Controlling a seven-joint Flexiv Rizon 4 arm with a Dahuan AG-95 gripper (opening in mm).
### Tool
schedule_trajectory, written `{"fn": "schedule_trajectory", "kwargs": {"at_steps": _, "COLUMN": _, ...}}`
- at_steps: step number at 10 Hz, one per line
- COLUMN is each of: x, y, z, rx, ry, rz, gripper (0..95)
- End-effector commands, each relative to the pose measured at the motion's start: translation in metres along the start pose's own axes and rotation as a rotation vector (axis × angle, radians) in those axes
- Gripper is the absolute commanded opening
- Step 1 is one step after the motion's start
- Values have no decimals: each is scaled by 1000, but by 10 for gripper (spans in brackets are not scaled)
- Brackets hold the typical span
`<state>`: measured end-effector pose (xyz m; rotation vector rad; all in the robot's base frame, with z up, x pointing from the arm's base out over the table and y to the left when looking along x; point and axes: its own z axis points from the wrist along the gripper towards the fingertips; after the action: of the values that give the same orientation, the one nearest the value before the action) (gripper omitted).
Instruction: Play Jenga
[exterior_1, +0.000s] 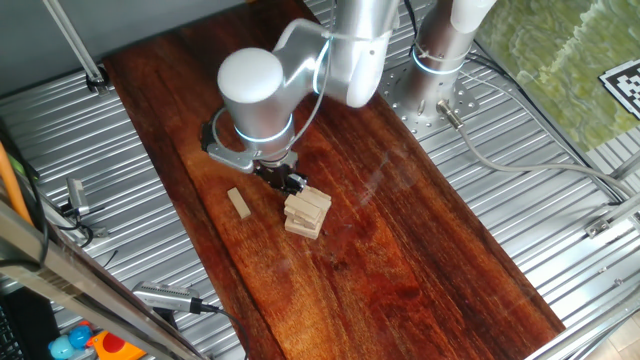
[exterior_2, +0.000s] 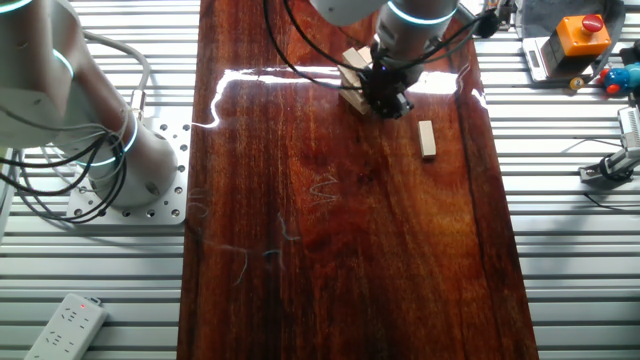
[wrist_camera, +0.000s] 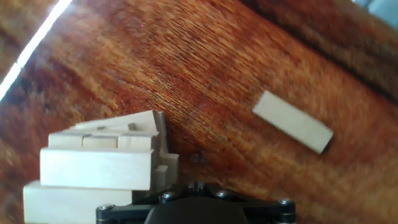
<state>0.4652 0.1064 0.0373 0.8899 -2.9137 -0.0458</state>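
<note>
The Jenga stack (exterior_1: 307, 212) is a small pile of pale wooden blocks in crosswise layers, standing on the dark wooden board (exterior_1: 400, 230). Its top layers sit skewed. One loose matching block (exterior_1: 238, 203) lies flat on the board to its left. My gripper (exterior_1: 291, 183) is low beside the stack's upper left side, its fingers together and nothing between them. In the other fixed view the gripper (exterior_2: 388, 100) partly hides the stack (exterior_2: 352, 78), and the loose block (exterior_2: 428, 139) lies to the right. In the hand view the stack (wrist_camera: 99, 168) is at lower left, the loose block (wrist_camera: 292, 121) at right, and the gripper (wrist_camera: 196, 185) is at the bottom.
My own arm's base (exterior_2: 130, 170) stands on the ribbed metal table (exterior_1: 130, 150) beside the board. Cables (exterior_1: 520, 165) run from it. A power strip (exterior_2: 65, 325) and an orange button box (exterior_2: 582, 35) lie off the board.
</note>
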Motion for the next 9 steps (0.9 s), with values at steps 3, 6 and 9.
{"fn": "schedule_trajectory", "kwargs": {"at_steps": 3, "x": 7, "y": -2, "z": 1, "rx": 231, "ry": 3, "rz": -765, "gripper": 0}}
{"fn": "schedule_trajectory", "kwargs": {"at_steps": 6, "x": 8, "y": -13, "z": -8, "rx": 227, "ry": 2, "rz": -827, "gripper": 0}}
{"fn": "schedule_trajectory", "kwargs": {"at_steps": 9, "x": 8, "y": -19, "z": -10, "rx": 225, "ry": -10, "rz": -863, "gripper": 0}}
